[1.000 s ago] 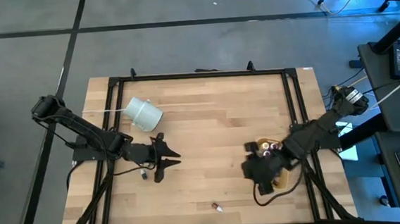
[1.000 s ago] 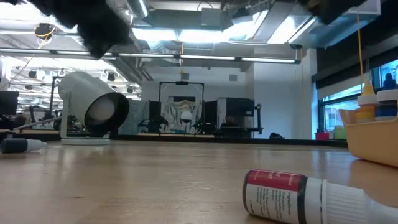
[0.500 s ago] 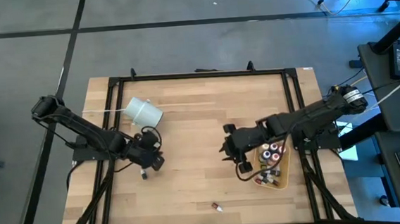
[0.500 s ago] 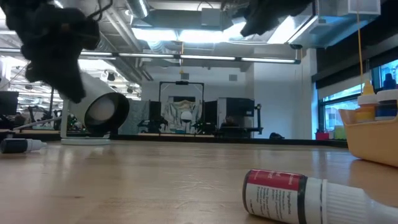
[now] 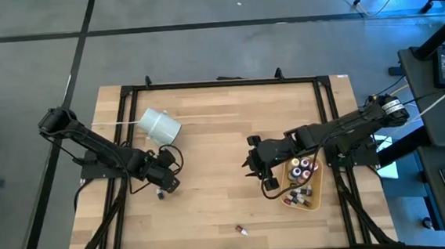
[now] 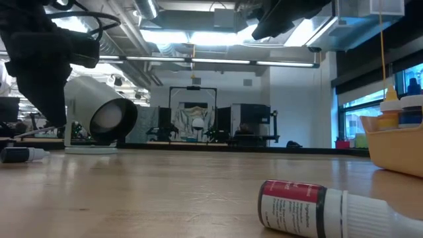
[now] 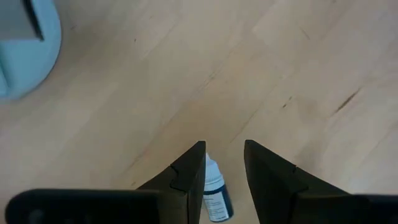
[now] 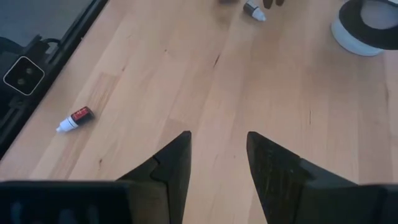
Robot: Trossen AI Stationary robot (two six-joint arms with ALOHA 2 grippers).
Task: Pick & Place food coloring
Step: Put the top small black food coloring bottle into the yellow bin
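The left gripper (image 7: 222,163) is down low over the left part of the wooden table (image 5: 222,124), right above a blue-labelled food coloring bottle (image 7: 214,194) that lies on its side on the wood. In the left wrist view the bottle's pale cap pokes into the gap between the two dark fingers (image 7: 186,177), and the jaws stand apart with a narrow gap, not pinching anything (whether a finger actually touches the bottle is hard to say). From above, that same bottle shows as a tiny speck just beside the gripper (image 5: 166,182), with the white lamp standing a little farther back.

The right gripper (image 5: 258,167) hangs above the middle-right of the table, just beside the tan tray (image 5: 316,203), and its fingers (image 8: 168,162) are parted by a modest gap with only bare wood between them, so it's holding nothing.

The tray sits near the right edge and is packed with a bunch of little bottles (image 5: 303,175) in mixed colours with pale caps.

One more stray lies near the front edge: a red-labelled bottle (image 6: 310,208) on its side, white cap pointing right in the low view, well apart from both grippers.
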